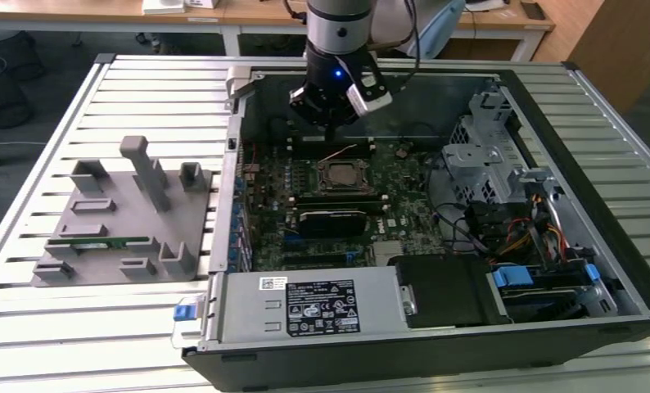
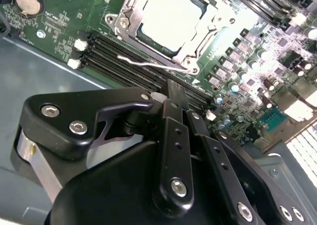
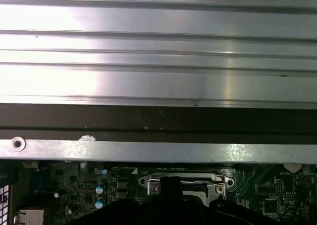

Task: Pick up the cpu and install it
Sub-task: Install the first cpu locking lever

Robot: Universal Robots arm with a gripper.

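Slatted metal surface (image 1: 106, 327) carrying 1 open computer case (image 1: 587, 246); cpu (image 2: 171, 17) lies in its socket (seemingly seated), hand (image 2: 171, 93) pressed together just beside; descending could bend the retention lever (image 2: 148, 65).

Grey parts holder (image 1: 123, 221) beside open computer case (image 1: 435, 344)
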